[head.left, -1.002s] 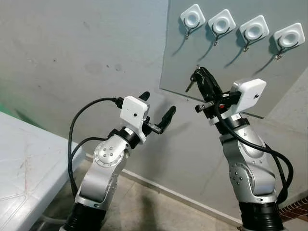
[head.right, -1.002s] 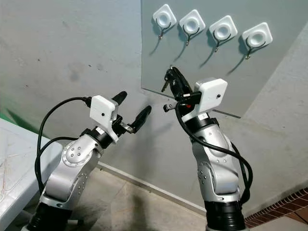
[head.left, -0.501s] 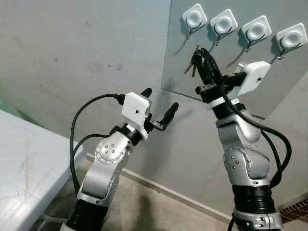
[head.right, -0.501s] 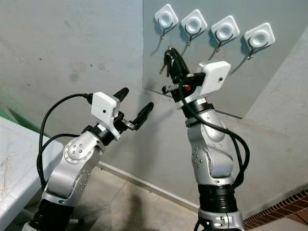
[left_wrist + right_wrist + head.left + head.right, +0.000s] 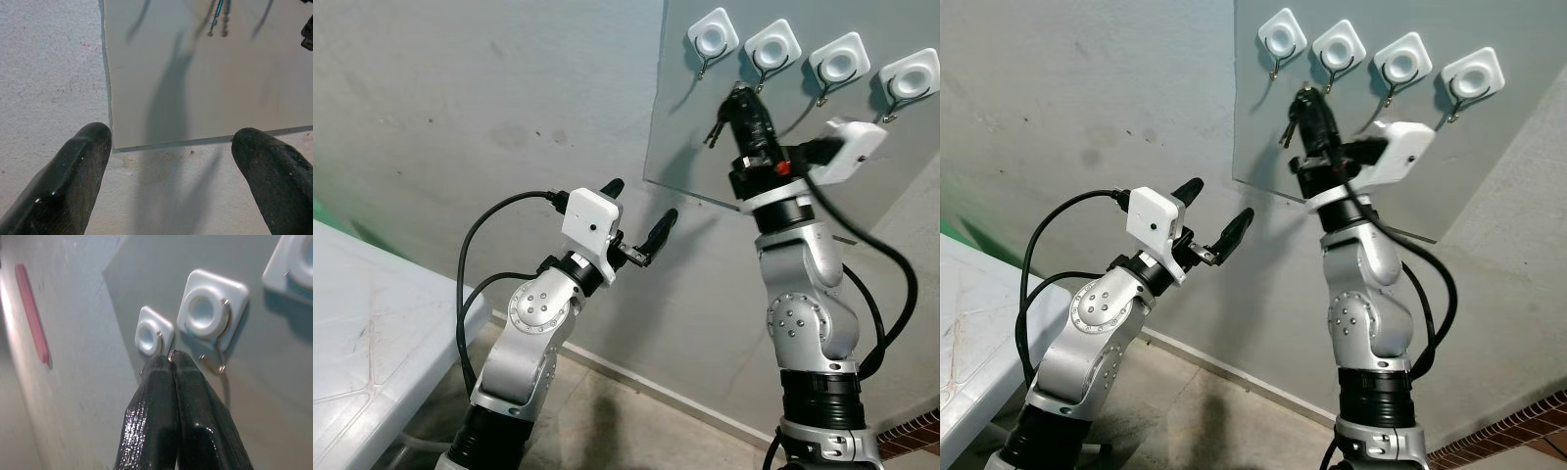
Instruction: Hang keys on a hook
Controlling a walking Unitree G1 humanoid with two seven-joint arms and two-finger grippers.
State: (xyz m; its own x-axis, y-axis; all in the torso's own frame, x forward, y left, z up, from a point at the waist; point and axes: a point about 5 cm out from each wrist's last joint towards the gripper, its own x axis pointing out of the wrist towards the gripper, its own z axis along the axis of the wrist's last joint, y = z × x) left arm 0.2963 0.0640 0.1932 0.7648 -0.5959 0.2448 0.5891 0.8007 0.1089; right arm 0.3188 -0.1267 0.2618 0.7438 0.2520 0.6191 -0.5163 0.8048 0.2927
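Right claw (image 5: 741, 100) raised at the grey panel (image 5: 862, 157), pinched together on the keys (image 5: 717, 125) dangling just below the second hook (image 5: 758, 82) from the left; left claw (image 5: 639, 217) hangs idle lower down, fingers spread apart, holding nothing

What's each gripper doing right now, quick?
Left gripper: open, holding nothing, low by the board.
Right gripper: shut on the keys, just below the hooks.
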